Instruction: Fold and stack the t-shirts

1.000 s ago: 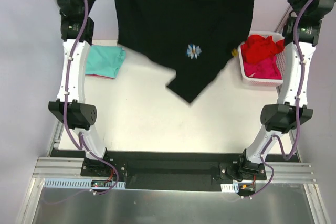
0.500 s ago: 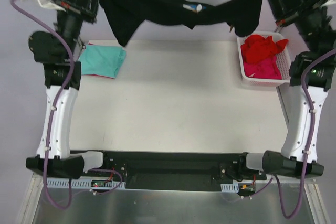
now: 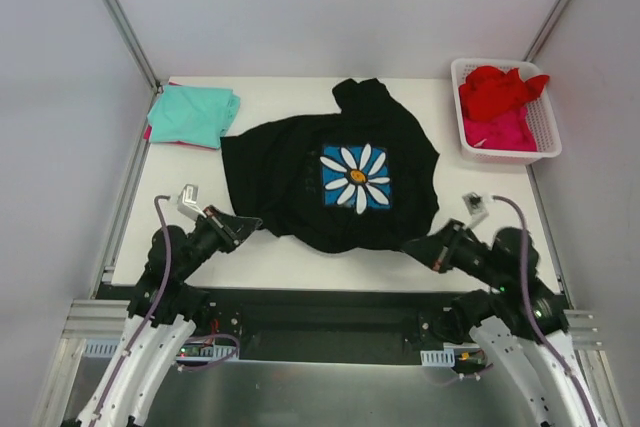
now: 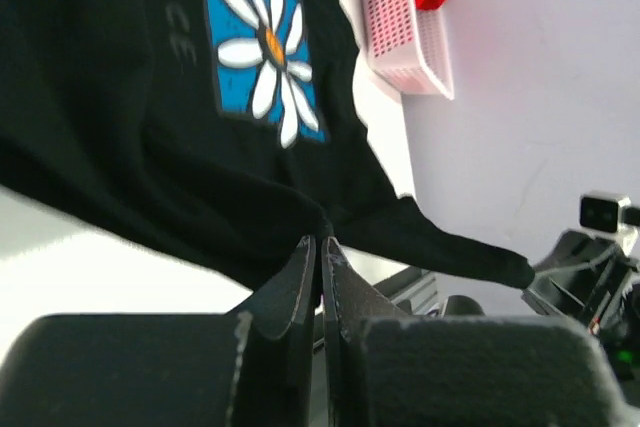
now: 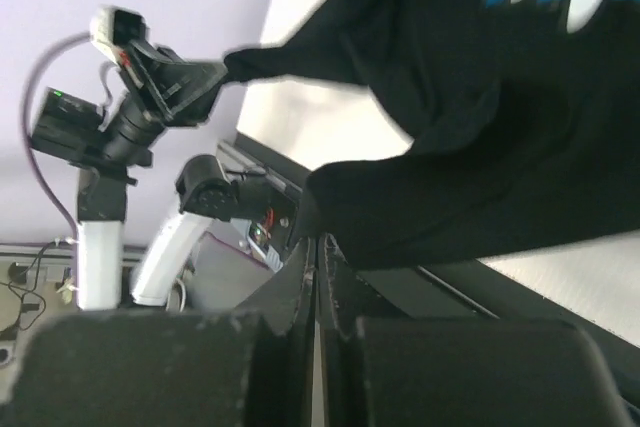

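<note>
black t-shirt (image 3: 290,177), faint lettering (image 4: 180,35), perhaps "…ace"

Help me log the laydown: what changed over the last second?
Both arms swung down to the near edge, laying the black t-shirt flat on the table, daisy print up. Left gripper and right gripper stay shut on its near corners. Teal shirt and basket unmoved.

Robotics lab test cell: white table (image 3: 290,97) boxed by plain pale walls (image 3: 350,7), aluminium struts (image 3: 118,15) in the corners (extrusion rail (image 3: 100,325) along near edge)
</note>
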Motion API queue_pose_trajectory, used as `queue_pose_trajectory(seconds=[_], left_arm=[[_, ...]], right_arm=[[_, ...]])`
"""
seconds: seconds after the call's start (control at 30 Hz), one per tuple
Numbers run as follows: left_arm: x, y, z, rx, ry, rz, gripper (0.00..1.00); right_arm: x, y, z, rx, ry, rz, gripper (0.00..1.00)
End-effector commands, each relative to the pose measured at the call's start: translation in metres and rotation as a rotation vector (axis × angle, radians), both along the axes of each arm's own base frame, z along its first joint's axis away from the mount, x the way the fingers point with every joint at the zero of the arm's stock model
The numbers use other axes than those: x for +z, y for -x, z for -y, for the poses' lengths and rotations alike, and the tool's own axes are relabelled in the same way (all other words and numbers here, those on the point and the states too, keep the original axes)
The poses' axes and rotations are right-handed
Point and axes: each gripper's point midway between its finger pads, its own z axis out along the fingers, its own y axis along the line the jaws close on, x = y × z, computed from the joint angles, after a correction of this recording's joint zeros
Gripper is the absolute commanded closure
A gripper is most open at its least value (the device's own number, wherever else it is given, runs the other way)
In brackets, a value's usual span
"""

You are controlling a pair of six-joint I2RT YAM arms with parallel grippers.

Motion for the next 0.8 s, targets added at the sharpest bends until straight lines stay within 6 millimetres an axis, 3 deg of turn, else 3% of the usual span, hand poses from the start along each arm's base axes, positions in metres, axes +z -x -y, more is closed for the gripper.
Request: queue_pose_trajectory(seconds=[0.0,0.03,0.07,0.1,0.13,0.17,0.2,0.23,0.4,0.5,0.67,0.77], left_arm=[[-0.029,0.042,-0.016,0.062,0.012,-0.207,1.00],[-0.032,0.045,-0.021,0.079,-0.012,-0.218,1.00],[-0.035,0.047,-0.021,0.063,-0.041,-0.225,1.00],[-0.031,0.048,-0.021,0.056,-0.054,-0.224,1.00],[-0.036,0.048,-0.020,0.046,-0.076,-0.272,0.99],[-0.035,0.047,-0.020,0.034,-0.104,-0.271,0.64],[-0.024,0.045,-0.021,0.036,-0.121,-0.259,0.11],[-0.024,0.042,-0.023,0.042,-0.146,-0.284,0.01],[0.026,0.029,-0.036,0.105,-0.212,-0.157,0.01],[0.044,0.023,-0.036,0.093,-0.247,-0.123,0.01],[0.038,0.011,-0.023,0.016,-0.281,-0.182,0.01],[0.044,0.000,-0.016,-0.005,-0.277,-0.149,0.01]], right_arm=[[-0.011,0.032,0.037,-0.119,0.107,-0.041,1.00],[-0.021,0.039,0.043,-0.121,0.152,-0.071,0.98],[-0.025,0.041,0.045,-0.125,0.170,-0.090,0.90],[-0.026,0.042,0.046,-0.117,0.188,-0.097,0.70],[-0.034,0.044,0.049,-0.125,0.227,-0.155,0.27],[-0.030,0.044,0.052,-0.131,0.247,-0.160,0.07],[-0.031,0.044,0.055,-0.134,0.273,-0.170,0.04],[-0.029,0.043,0.056,-0.133,0.290,-0.169,0.04],[0.004,0.030,0.056,-0.127,0.306,-0.055,0.04],[0.010,0.020,0.051,-0.117,0.300,-0.024,0.04],[0.008,-0.005,0.034,-0.079,0.282,0.009,0.04],[0.016,-0.027,0.023,-0.058,0.281,0.044,0.04]])
